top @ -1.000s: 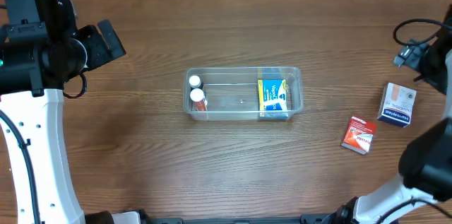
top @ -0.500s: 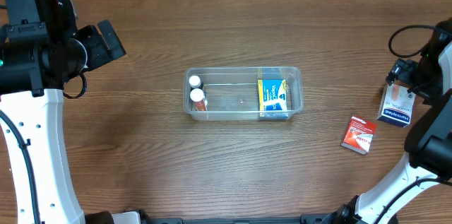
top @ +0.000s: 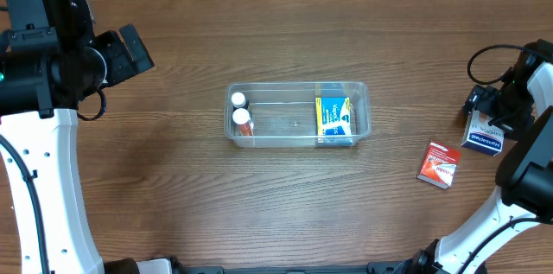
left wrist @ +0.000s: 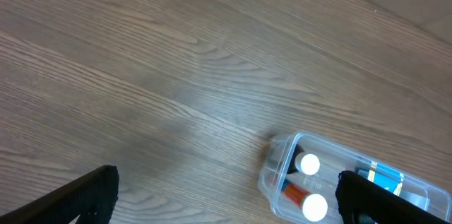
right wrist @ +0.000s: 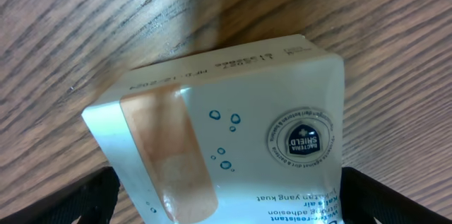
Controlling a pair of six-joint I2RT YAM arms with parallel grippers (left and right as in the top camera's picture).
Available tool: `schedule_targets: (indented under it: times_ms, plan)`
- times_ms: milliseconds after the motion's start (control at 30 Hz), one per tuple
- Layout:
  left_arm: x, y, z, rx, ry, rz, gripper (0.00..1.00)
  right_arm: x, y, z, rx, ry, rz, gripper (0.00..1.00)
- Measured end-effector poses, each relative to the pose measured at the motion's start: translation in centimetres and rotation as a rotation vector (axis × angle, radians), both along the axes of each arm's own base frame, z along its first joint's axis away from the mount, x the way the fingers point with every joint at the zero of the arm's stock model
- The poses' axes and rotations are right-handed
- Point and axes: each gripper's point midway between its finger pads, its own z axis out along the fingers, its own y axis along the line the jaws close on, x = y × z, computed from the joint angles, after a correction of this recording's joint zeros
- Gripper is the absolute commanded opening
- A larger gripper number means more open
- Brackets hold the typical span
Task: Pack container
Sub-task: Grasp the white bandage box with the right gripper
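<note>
The clear plastic container [top: 298, 86] sits mid-table. It holds two white-capped bottles [top: 240, 110] at its left end and a blue and yellow box [top: 334, 118] at its right end. It also shows in the left wrist view [left wrist: 272, 174]. My right gripper [top: 486, 110] is at the far right, low over a white bandage box [top: 488, 138]. In the right wrist view its open fingers [right wrist: 229, 196] straddle that box [right wrist: 233, 104]. My left gripper [top: 130, 49] hangs open and empty [left wrist: 226, 196] above bare table, left of the container.
A small red box [top: 439, 164] lies on the wood left of and nearer than the bandage box. The right arm's cable [top: 484, 58] loops above the gripper. The left arm's white link [top: 52, 187] runs down the left edge.
My right gripper has come down and leftward from the table's right edge onto the white bandage box, which it now partly covers. The left arm and the container have not moved.
</note>
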Motion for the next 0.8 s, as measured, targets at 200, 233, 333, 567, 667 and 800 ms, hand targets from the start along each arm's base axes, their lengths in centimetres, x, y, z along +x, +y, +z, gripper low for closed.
schedule_targets:
  times_ms: [200,233,333,567,667,800]
  plan:
    - [0.0,0.0,0.0,0.000,0.000,0.000,1.00,-0.7,1.0,-1.6,0.039,0.004,0.001,0.91]
    - [0.0,0.0,0.0,0.000,0.000,0.000,1.00,-0.8,1.1,-1.8,0.043,0.008,0.000,0.88]
    - [0.0,0.0,0.0,0.000,0.000,0.000,1.00,-0.6,1.1,-1.8,0.042,0.000,0.001,0.79]
    - [0.0,0.0,0.0,0.000,0.000,0.000,1.00,-0.7,1.2,-1.5,0.050,0.005,0.002,0.76]
    - [0.0,0.0,0.0,0.000,0.000,0.000,1.00,0.0,1.3,-0.3,0.057,-0.028,0.005,0.76]
    - [0.0,0.0,0.0,0.000,0.000,0.000,1.00,1.2,2.1,4.5,0.026,-0.122,0.034,0.75]
